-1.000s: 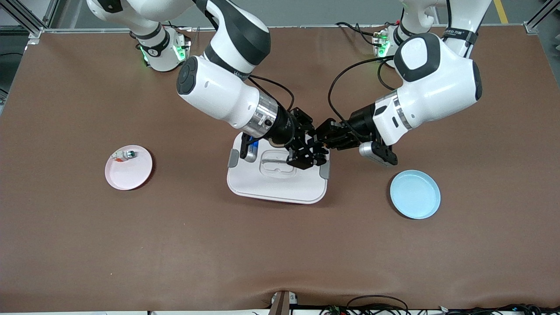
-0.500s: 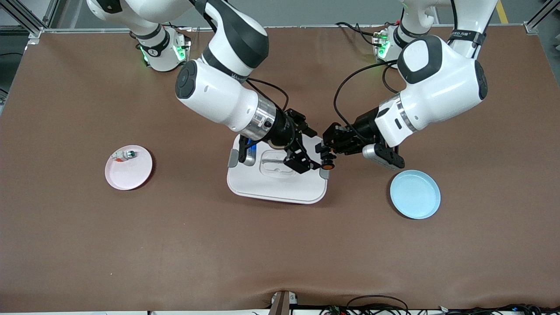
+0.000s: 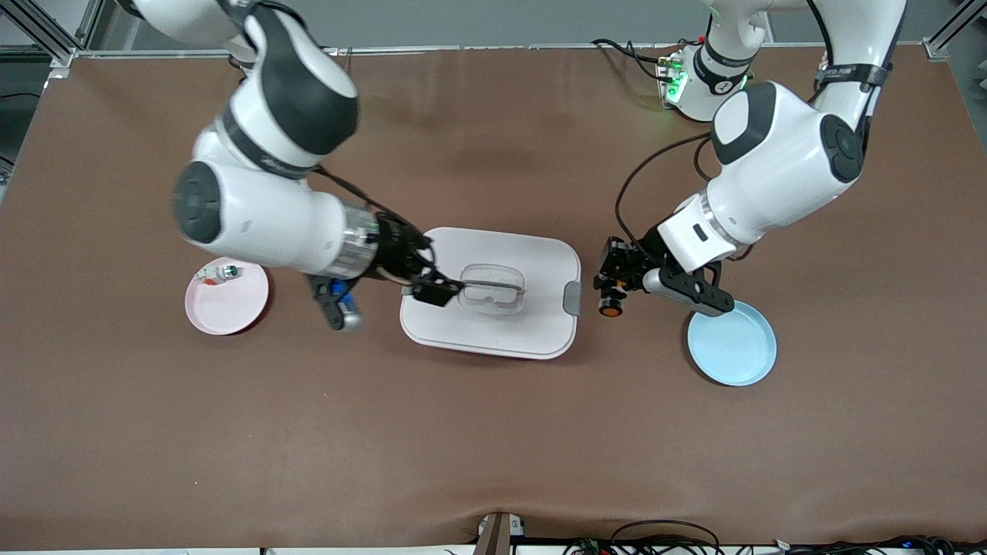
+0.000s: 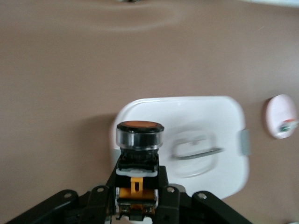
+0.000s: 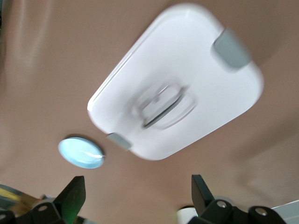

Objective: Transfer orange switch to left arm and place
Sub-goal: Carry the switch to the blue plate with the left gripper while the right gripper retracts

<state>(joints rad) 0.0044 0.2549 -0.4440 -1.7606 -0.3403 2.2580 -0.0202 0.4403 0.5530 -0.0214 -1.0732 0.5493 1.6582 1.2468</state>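
Observation:
My left gripper (image 3: 614, 287) is shut on the orange switch (image 3: 611, 310), which hangs over the bare table between the box (image 3: 532, 324) and the light-blue plate. In the left wrist view the switch (image 4: 138, 140) stands up between the jaws of my left gripper (image 4: 138, 205), orange cap outward, with the white box (image 4: 219, 121) below it. My right gripper (image 3: 429, 284) is open and holds nothing; it hovers over the box's edge at the right arm's end. The right wrist view shows its fingers (image 5: 71, 196) spread wide, with the box (image 5: 196, 65) under them.
A light-blue plate (image 3: 732, 347) lies toward the left arm's end, close to the left wrist. A pink plate (image 3: 231, 308) at the right arm's end carries a small white-and-silver part (image 3: 222, 271). Brown mat covers the table.
The two grippers met over the box. The right gripper then let go and drew back toward the pink plate. The left gripper carried the switch off the box toward the blue plate.

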